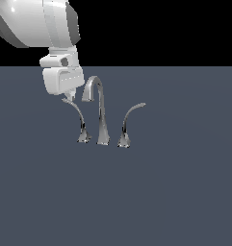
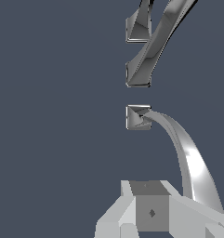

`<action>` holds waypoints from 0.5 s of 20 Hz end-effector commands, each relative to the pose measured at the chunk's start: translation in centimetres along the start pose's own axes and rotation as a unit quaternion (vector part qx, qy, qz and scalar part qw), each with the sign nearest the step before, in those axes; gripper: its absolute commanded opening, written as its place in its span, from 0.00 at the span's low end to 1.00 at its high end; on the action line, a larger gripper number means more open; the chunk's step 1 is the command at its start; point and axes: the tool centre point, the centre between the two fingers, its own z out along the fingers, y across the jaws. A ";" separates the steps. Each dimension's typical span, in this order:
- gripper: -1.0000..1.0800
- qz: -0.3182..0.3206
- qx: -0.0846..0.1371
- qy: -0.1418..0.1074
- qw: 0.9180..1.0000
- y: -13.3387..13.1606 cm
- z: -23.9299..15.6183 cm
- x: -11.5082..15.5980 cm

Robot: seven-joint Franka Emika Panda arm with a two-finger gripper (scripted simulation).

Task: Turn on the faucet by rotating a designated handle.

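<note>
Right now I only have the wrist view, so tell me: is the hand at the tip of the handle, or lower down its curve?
Observer: At the tip. The hand meets the top end of the handle, on the exterior view's left.
Operator: Is the spout close to the hand?
Observer: Yes. The spout hooks over toward the hand, and its end hangs just beside it.
Operator: And the other lever?
Observer: The other lever sweeps off to the exterior view's right, well clear of the hand.
</note>
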 end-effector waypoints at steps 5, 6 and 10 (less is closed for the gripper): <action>0.00 0.000 0.000 0.000 1.000 2.0 0.0 -0.8; 0.00 0.000 0.000 0.000 1.000 2.3 0.0 -1.0; 0.00 0.006 0.006 0.002 1.000 1.9 0.0 -0.4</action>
